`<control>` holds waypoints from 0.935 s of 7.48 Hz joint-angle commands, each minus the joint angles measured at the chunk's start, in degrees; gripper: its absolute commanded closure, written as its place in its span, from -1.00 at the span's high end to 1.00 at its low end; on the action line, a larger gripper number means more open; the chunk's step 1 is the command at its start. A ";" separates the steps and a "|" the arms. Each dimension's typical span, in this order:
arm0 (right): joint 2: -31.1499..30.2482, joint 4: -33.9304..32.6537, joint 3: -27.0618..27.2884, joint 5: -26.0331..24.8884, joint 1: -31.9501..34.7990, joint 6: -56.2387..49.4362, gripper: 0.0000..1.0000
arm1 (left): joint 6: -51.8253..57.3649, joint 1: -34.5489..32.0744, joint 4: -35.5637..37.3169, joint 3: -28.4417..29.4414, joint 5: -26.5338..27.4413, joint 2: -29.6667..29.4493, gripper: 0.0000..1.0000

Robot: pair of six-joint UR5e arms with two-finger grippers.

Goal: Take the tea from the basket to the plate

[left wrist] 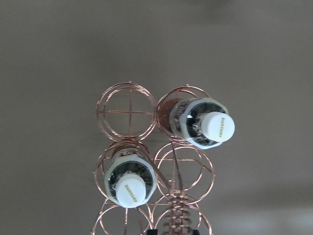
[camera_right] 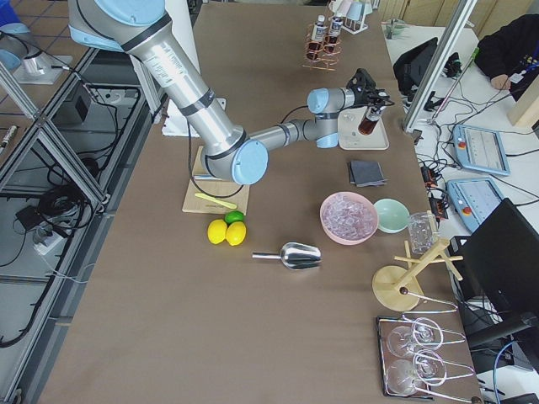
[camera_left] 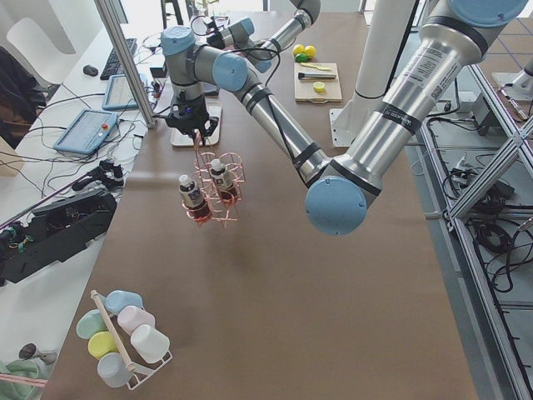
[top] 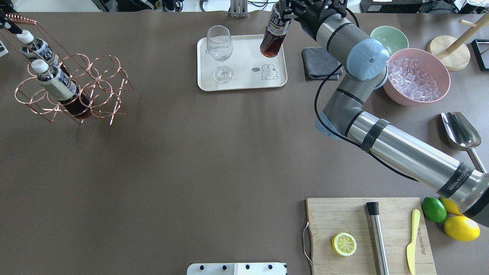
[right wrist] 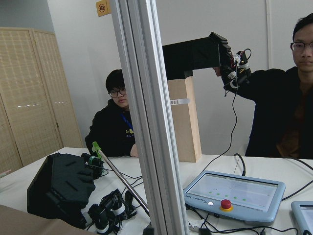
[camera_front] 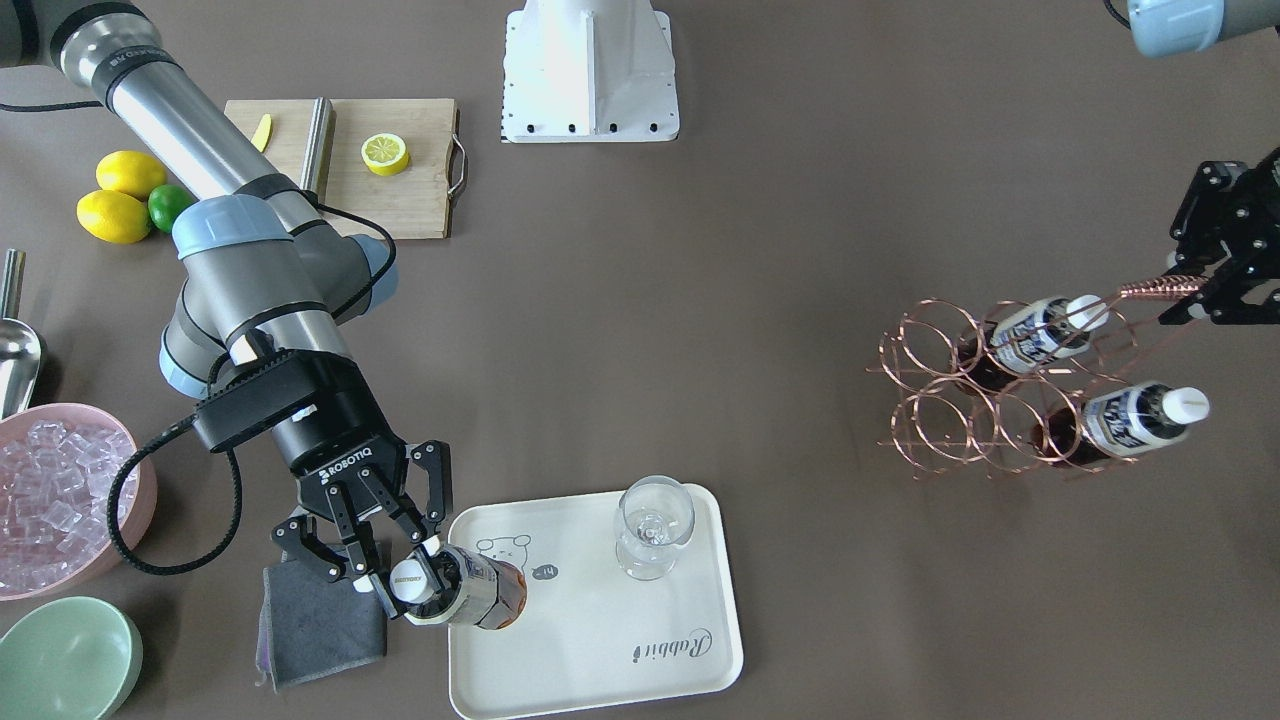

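Observation:
My right gripper (camera_front: pixel 415 585) is shut on the white cap and neck of a tea bottle (camera_front: pixel 480 592). It holds the bottle tilted almost on its side over the corner of the cream plate (camera_front: pixel 600 640), beside the bear drawing. The bottle (top: pixel 274 36) has its base well clear of the plate (top: pixel 244 72). My left gripper (camera_front: pixel 1190 290) is shut on the coiled handle of the copper wire basket (camera_front: pixel 1000 390). Two more tea bottles (camera_front: pixel 1045 330) (camera_front: pixel 1130 420) stand in the basket's cells. They also show in the left wrist view (left wrist: pixel 203 122) (left wrist: pixel 129 178).
A wine glass (camera_front: pixel 652 525) stands on the plate. A grey cloth (camera_front: pixel 315 620), a pink bowl of ice (camera_front: pixel 60 500) and a green bowl (camera_front: pixel 65 660) lie near the right gripper. A cutting board (camera_front: pixel 390 170) and lemons (camera_front: pixel 120 195) lie near the robot.

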 commanded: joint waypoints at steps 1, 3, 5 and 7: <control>-0.64 0.17 -0.65 -3.49 -3.29 0.18 -1.00 | 11.22 -3.46 -0.50 5.36 7.10 0.23 -1.00; -0.73 -0.09 -2.76 -4.11 -3.56 -0.61 -1.00 | 16.59 -7.75 -9.86 16.49 7.48 -0.20 -1.00; -0.04 -0.27 -3.03 -4.64 -3.91 -3.75 -1.00 | 17.76 -7.77 -12.99 20.57 7.57 -1.51 -1.00; 0.76 -0.36 -2.94 -4.81 -4.00 -4.22 -1.00 | 17.23 -7.86 -12.99 20.67 7.48 -1.43 -1.00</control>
